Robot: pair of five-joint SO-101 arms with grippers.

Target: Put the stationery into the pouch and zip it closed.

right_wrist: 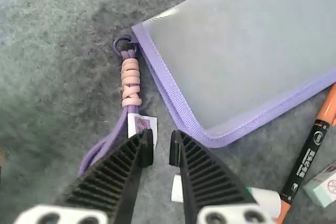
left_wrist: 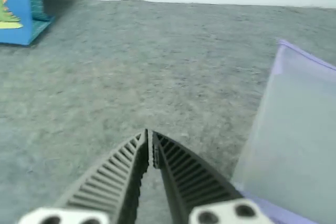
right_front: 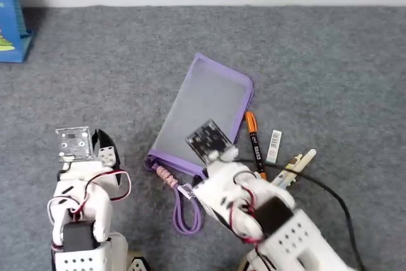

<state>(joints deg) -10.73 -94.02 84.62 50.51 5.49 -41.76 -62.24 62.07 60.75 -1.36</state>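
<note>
Two pincers matter here. The right pincer (right_wrist: 160,148) hangs with its jaws narrowly apart over the near corner of the purple-edged translucent pouch (right_wrist: 247,51). The left pincer (left_wrist: 149,142) sits with its jaws together, well to the left of the pouch. The pouch lies flat and slanted in the middle of the grey surface (right_front: 317,61). The orange marker (right_wrist: 315,140) lies just beside its right edge, with an eraser (right_front: 274,146) and cream pens (right_front: 299,162) a little farther right. Nothing looks to be inside yet, so the step in hand is probably opening the zip. The pink braided pull cord (right_wrist: 130,82) trails toward the near side from the corner ring, beside a white tag (right_wrist: 142,125). Spread the right jaws wider, come down on the braid rather than the limp purple strap (right_wrist: 100,148), and pull along the seam. The left arm would best pin the fabric so the pouch does not slide.
</note>
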